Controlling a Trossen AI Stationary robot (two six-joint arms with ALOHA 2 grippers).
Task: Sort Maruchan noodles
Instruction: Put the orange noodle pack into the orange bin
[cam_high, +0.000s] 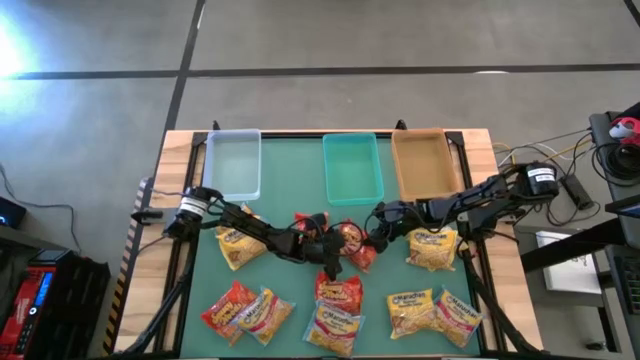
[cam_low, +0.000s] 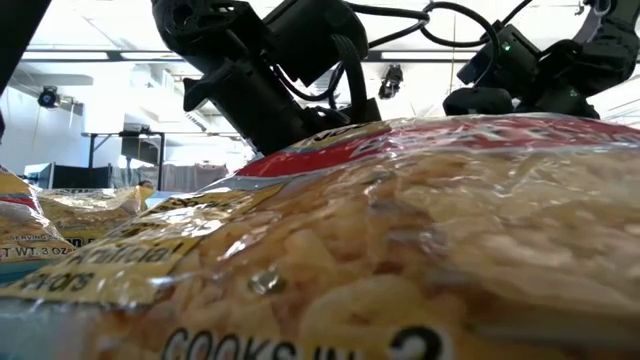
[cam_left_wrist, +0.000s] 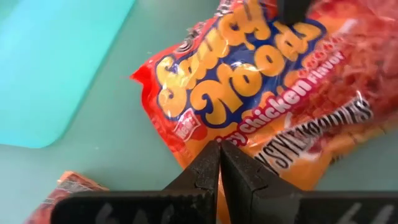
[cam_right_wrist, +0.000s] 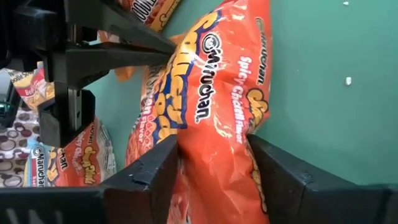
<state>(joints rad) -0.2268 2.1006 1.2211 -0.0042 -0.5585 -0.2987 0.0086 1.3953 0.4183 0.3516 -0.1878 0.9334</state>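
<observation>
The crinkly orange-red Maruchan spicy chicken noodle packet (cam_right_wrist: 211, 118) lies on the green table near its middle, just in front of the teal bin, and both arms meet over it. The right gripper (cam_right_wrist: 214, 168) straddles one end of this packet, its two dark fingers set on either side and closing in on the plastic; whether they already pinch it firmly I cannot tell. The left gripper (cam_left_wrist: 220, 167) has its fingers pressed together at the packet's opposite edge, seemingly holding nothing. Sorting looks barely begun: the clear rectangular plastic bin (cam_high: 232, 165), the teal plastic bin (cam_high: 352, 167) and the tan plastic bin (cam_high: 425, 163) along the far edge of the table show no packets inside, while the other yellow and red noodle packets (cam_high: 340, 305) lie scattered in clusters along the near edge and toward both side edges. Both arms reach inward from their own sides, stretched low and nearly flat over the table, wrists angled toward the centre.
</observation>
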